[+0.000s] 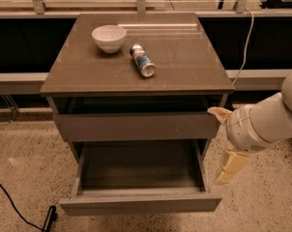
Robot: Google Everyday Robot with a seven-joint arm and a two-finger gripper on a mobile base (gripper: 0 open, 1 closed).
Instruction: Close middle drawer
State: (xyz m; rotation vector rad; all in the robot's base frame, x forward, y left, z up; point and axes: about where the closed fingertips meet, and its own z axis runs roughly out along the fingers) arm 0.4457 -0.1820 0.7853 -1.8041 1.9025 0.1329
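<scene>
Camera view, nearest first: the middle drawer stands pulled far out below the upper front. Just beside its right side hangs the hand, spread wide, gripping nothing. It sits beside the drawer, not before its front, so a push from here could glance off the side wall. Farther back, a hard slam might roll the can lying on the counter.

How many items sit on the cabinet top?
2: a bowl at the back left and a can lying just right of it. The gripper hangs right of the open middle drawer.
</scene>
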